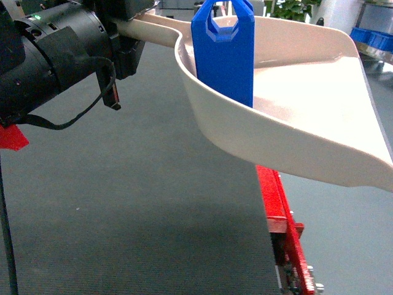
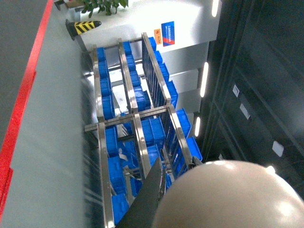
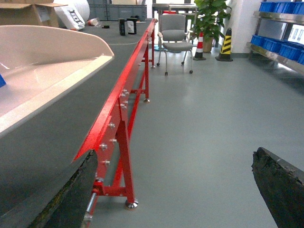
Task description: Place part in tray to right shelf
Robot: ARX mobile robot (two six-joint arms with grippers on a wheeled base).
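A: Head view first. What's in the tray?

B: The part, standing upright against the tray's left rim, its handle hole up top. The tray is held off the table, its flat front edge reaching out past the table's red edge to the right, over the floor.

A: And what holds it?

B: The left gripper is clamped on the tray's handle at upper left; a black cable loops under the arm. The right gripper doesn't show here.

A: Left wrist view?

B: The picture is turned sideways. The rounded handle end of the tray fills the lower right, with a dark finger beside it. Beyond stands a metal shelf packed with blue bins. Bare grey floor runs between the shelf and the red table edge on the left.

A: Right wrist view?

B: The right gripper is spread wide, holding nothing, its two dark fingers low in the corners. It hangs just off the table's red edge, over open floor. The tray sits at upper left, with a sliver of blue at its far left. Further back are a chair, a plant, striped cones, and more blue bins on a shelf at far right.
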